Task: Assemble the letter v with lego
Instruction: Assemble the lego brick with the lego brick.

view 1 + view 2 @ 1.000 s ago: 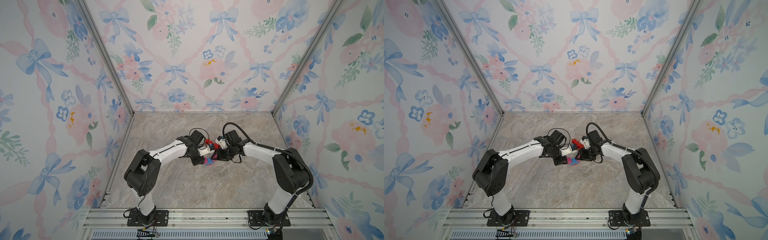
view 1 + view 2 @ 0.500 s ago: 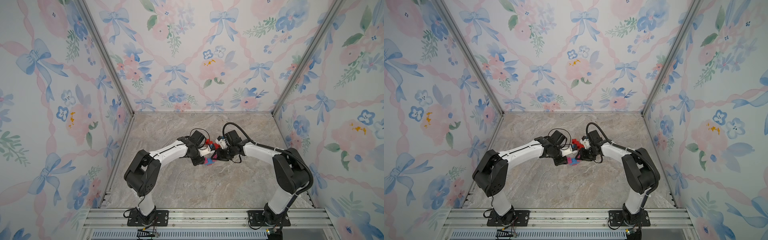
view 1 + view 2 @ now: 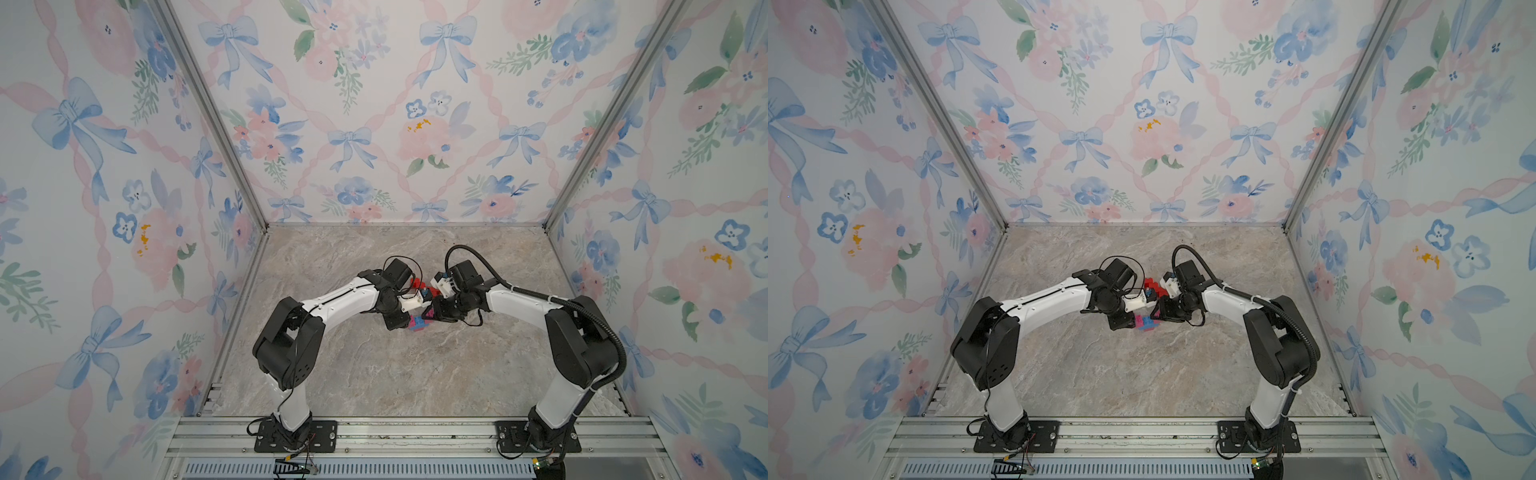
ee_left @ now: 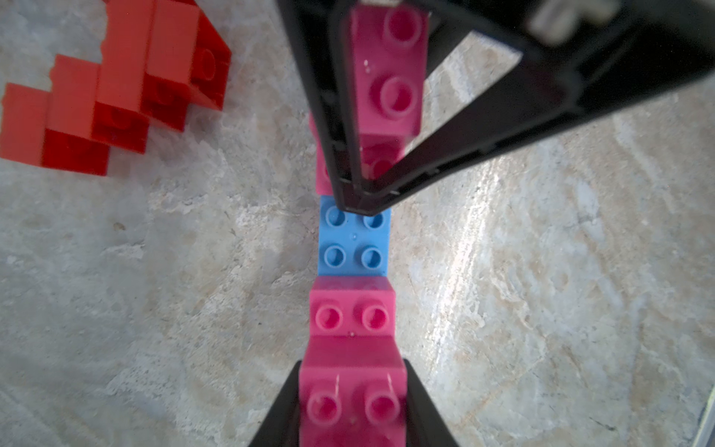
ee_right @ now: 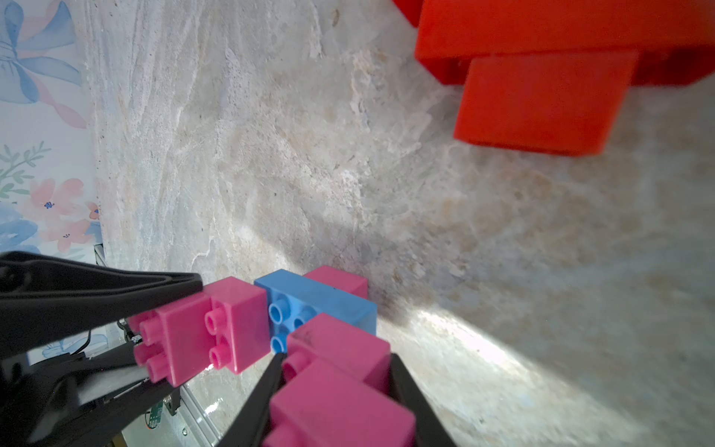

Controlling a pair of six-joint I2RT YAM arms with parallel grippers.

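In the left wrist view the left end effector point(image 4: 352, 371) is clamping the lower pink bricks point(image 4: 353, 402) at bottom centre and the right end effector point(image 4: 363, 193) is pinching the upper pink bricks point(image 4: 387, 77) at top centre, the blue brick point(image 4: 353, 240) sitting between them. I am aiming to press straight along that line, studs aligned, no twisting; the red stepped piece point(image 4: 116, 85) is lying apart, upper left.

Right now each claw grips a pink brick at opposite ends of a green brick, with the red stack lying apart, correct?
No: the middle brick is blue, not green, as the left wrist view shows. Otherwise right: the left claw grips one pink brick, the right claw another, and the red stack lies apart.
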